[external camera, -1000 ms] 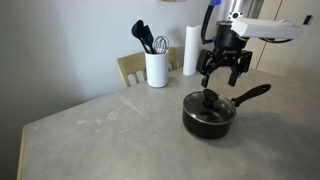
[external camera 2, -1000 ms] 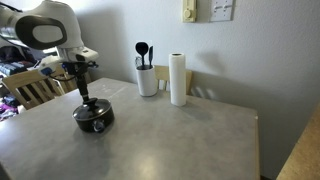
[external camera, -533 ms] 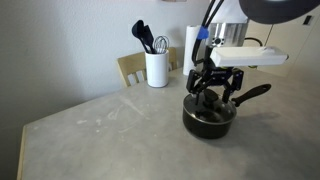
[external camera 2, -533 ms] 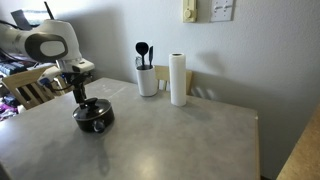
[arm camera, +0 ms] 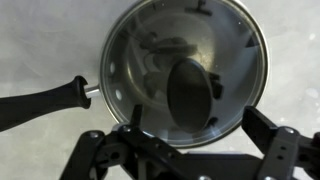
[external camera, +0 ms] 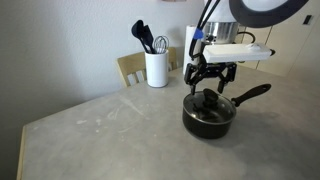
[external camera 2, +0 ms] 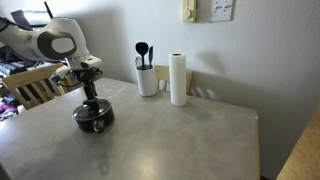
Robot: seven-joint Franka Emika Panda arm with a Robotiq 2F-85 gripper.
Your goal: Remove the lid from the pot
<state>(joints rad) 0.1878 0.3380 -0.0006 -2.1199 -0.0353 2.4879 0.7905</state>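
Note:
The black pot (external camera: 208,121) stands on the grey table with its long handle (external camera: 254,95) pointing away. The glass lid (external camera: 207,106) sits on it, black knob (external camera: 210,99) upward. My gripper (external camera: 211,84) hangs open just above the knob, fingers spread to either side and not touching it. In an exterior view the pot (external camera 2: 93,119) sits below the gripper (external camera 2: 89,92). In the wrist view the lid (arm camera: 150,55) fills the frame, with the knob (arm camera: 190,95) near the middle, the handle (arm camera: 40,103) at the left and my open gripper (arm camera: 188,150) below.
A white utensil holder (external camera: 156,69) with black utensils, a paper towel roll (external camera: 190,50) and a wooden chair (external camera: 131,68) stand behind the pot. They show too in an exterior view: holder (external camera 2: 147,81), roll (external camera 2: 178,80), chair (external camera 2: 30,86). The table's near edge (external camera: 40,150) drops off.
My gripper has shifted slightly above the lid's knob and come down closer to it. The pot and lid have not moved.

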